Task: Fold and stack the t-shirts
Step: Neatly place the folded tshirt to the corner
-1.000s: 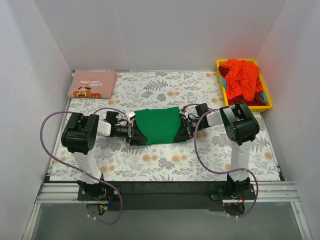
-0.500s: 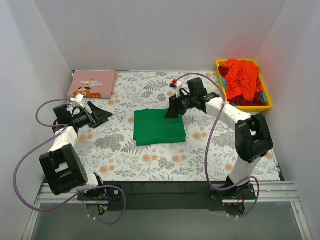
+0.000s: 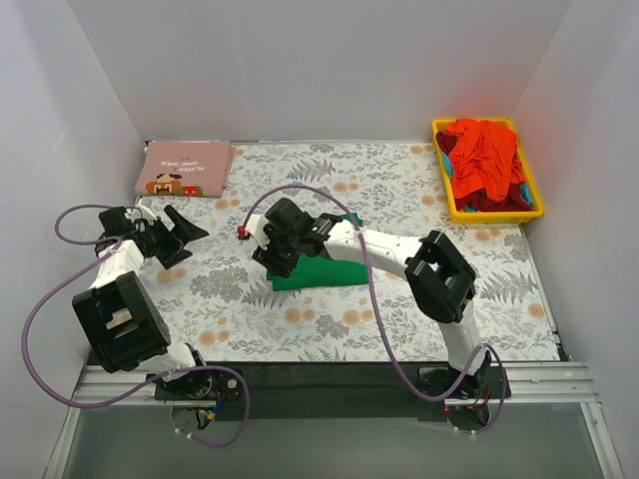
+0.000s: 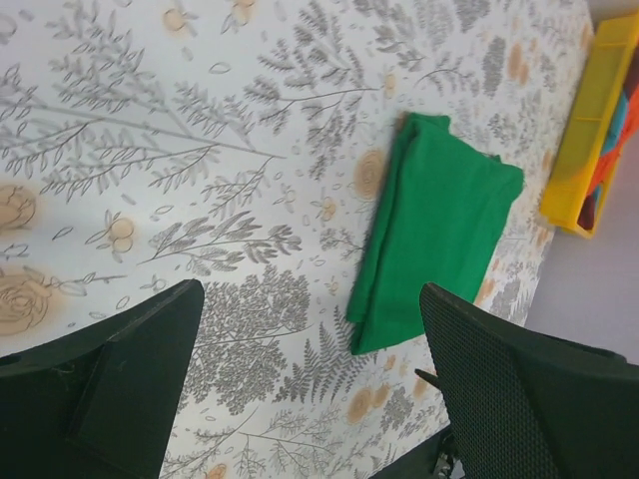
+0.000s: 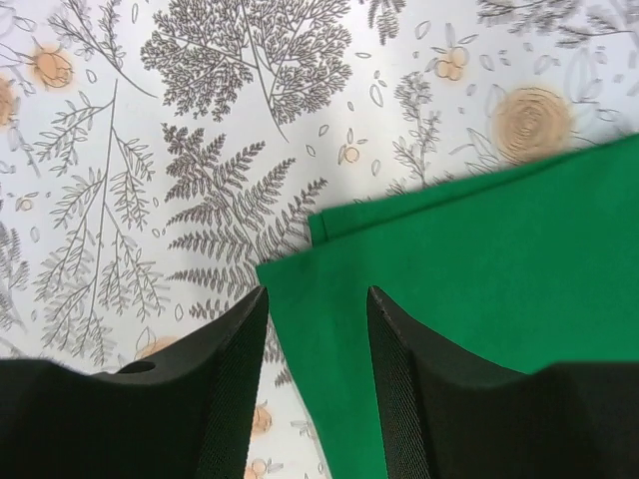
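Note:
The bright green t-shirt (image 3: 334, 269) lies folded in a rectangle in the middle of the floral cover; it also shows in the left wrist view (image 4: 439, 230). My right gripper (image 3: 275, 261) reaches across it and is open at its left near corner: in the right wrist view (image 5: 315, 299) one finger is over the cover and the other over the green cloth (image 5: 479, 289). My left gripper (image 3: 185, 239) is open and empty, well left of the shirt (image 4: 310, 299). The folded pink t-shirt (image 3: 185, 168) lies at the back left. Red-orange shirts (image 3: 484, 155) fill the bin.
The yellow bin (image 3: 534, 195) stands at the back right; its side shows in the left wrist view (image 4: 589, 130). White walls close in the back and both sides. The right arm's forearm crosses over the green shirt, and purple cables loop from both arms.
My right gripper has swung from the shirt's far right corner across to its left near corner. My left gripper has drawn back slightly toward the left and stays open.

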Controlling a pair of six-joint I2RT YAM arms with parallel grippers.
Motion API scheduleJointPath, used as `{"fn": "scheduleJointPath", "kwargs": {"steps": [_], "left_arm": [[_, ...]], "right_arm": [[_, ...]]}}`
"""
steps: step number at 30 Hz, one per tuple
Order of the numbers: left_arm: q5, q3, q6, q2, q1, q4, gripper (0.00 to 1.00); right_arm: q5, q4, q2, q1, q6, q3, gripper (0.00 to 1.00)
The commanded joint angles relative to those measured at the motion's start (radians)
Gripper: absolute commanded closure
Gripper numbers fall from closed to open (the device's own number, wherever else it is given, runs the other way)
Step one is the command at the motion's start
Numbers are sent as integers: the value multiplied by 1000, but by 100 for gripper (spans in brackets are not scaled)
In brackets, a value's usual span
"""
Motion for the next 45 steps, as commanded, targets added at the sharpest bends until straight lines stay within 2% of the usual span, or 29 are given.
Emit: {"fn": "scheduleJointPath", "kwargs": {"steps": [1,5,9,17,22,23,24,26,27,33,35,36,37,45], "left_arm": [[-85,-30,7,-1,-1,-42,10],[-80,-51,10,-21,-1,-26,10],[-51,-74,13,-39,-6,0,9],[-79,-125,-1,-102,-44,52,5],[-66,-137,-60,-99,-61,66,4],[-57,-136,-67,-90,-63,69,5],[-53,-137,-79,-87,-70,80,4],[-46,-139,-108,-87,-83,98,4],[-45,-139,-117,-88,-103,118,4],[-39,-172,-229,-82,-166,217,12],[-31,-200,-264,-73,-179,254,10],[-28,-211,-286,-65,-189,299,5],[-23,-223,-327,-53,-208,326,4],[-77,-264,-533,57,-386,558,3]], "right_arm": [[83,-44,80,36,-53,78,50],[101,-62,130,67,-61,112,52],[94,-62,159,91,-64,100,53],[124,-62,197,105,-82,55,57],[127,-62,206,105,-84,40,58],[129,-62,206,105,-85,39,60],[137,-61,208,104,-91,37,71],[144,-62,212,101,-93,35,85],[141,-62,211,94,-93,40,98],[48,-65,134,33,-71,63,99],[16,-62,94,15,-58,78,99],[-12,-64,85,-2,-53,86,99],[-23,-62,73,-8,-48,94,99],[-72,-65,41,-47,-13,120,99]]}}
